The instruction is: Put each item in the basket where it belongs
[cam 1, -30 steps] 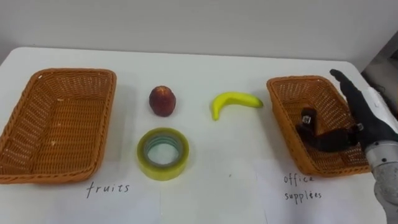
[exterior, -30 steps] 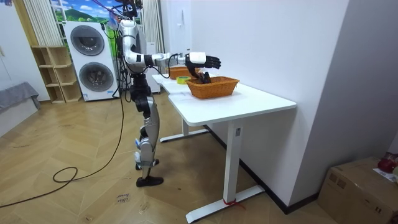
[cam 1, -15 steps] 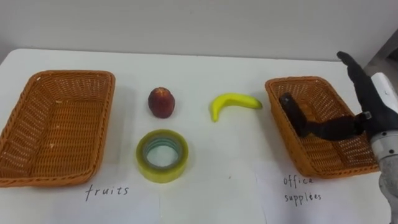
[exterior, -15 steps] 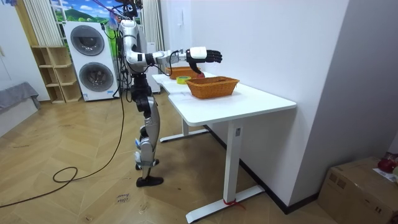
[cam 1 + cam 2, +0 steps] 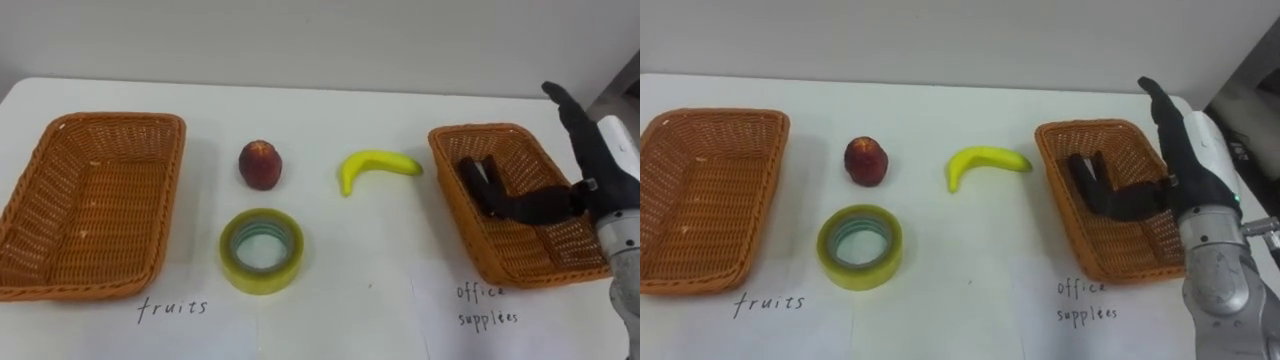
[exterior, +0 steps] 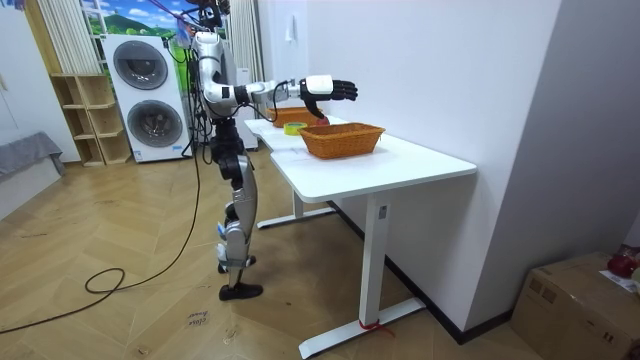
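The round red apple [image 5: 260, 163], the curved yellow banana [image 5: 378, 165] and the yellow-green roll of sticky tape [image 5: 262, 248] all lie on the white table [image 5: 330, 300], between the two baskets. The brown woven basket on the left [image 5: 120, 118] is empty, so I think most of the sorting is left. The right robot hand [image 5: 590, 160] hovers open over the brown woven basket on the right [image 5: 455, 210], holding nothing.

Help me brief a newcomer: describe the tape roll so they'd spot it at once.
On the white table, look near the left wicker basket. The tape roll lies flat on the robot's side of the red fruit; it is the only ring-shaped thing, translucent yellow-green.
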Robot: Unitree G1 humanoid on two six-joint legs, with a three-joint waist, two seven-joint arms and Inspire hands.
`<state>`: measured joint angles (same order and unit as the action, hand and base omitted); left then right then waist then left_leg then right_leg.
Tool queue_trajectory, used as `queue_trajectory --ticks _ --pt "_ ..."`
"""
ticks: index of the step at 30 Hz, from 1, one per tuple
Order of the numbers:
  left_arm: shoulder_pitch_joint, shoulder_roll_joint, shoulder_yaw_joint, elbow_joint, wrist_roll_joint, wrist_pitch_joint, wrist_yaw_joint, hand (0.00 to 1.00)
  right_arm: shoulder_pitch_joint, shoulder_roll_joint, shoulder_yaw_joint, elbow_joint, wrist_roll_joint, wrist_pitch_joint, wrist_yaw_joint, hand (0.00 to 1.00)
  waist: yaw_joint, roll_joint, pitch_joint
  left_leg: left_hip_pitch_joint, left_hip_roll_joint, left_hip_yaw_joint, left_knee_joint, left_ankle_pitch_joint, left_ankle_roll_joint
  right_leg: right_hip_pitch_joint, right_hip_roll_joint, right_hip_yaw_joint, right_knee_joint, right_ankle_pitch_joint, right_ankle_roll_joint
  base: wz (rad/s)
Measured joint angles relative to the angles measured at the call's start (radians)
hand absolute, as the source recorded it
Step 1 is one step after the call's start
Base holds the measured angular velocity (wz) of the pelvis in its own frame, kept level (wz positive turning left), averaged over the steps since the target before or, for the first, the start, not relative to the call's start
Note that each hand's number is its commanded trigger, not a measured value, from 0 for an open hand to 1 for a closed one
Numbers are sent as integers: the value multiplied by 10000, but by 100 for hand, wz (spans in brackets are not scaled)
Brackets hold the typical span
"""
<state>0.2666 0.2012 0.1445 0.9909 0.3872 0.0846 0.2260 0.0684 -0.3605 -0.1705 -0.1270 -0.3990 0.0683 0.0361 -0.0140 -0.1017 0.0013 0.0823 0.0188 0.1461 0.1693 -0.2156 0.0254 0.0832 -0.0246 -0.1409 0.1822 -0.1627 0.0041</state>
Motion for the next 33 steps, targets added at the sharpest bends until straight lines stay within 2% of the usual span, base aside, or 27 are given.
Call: queue_trajectory --ticks 7,11,17,21,23,33 --pt "-35 1 -9 6 2 -46 0 0 -198 -8 2 -516 6 -30 -30 0 205 -106 15 -1 2 -22 -2 3 -3 10 -3 -29 1 0 0 1" --pt "4 1 -16 6 14 -46 -1 0 -322 -7 25 -531 41 -30 -30 0 370 -178 27 -21 -7 -141 3 7 2 34 -25 -274 4 0 1 7" --pt "109 1 -17 -109 120 -29 -3 0 -448 -8 276 -793 447 -28 -28 0 668 -105 31 -48 -15 -309 9 5 2 72 -47 -572 4 1 2 8" --pt "107 2 -90 -116 116 -27 -1 0 -497 -8 578 -802 601 -22 -1 0 757 -22 4 -74 -112 -545 82 9 9 148 -78 -750 1 0 3 19" --pt "104 1 -94 -118 116 -27 1 0 -644 -7 828 -801 705 -22 1 0 758 20 21 -142 -142 -686 160 16 21 168 -102 -851 1 0 3 18" --pt "21 15 -335 -100 131 -27 22 0 -1117 -7 1539 -800 947 -30 -6 0 1020 6 15 -242 -171 -958 182 24 33 221 -135 -1119 -22 -1 4 8"
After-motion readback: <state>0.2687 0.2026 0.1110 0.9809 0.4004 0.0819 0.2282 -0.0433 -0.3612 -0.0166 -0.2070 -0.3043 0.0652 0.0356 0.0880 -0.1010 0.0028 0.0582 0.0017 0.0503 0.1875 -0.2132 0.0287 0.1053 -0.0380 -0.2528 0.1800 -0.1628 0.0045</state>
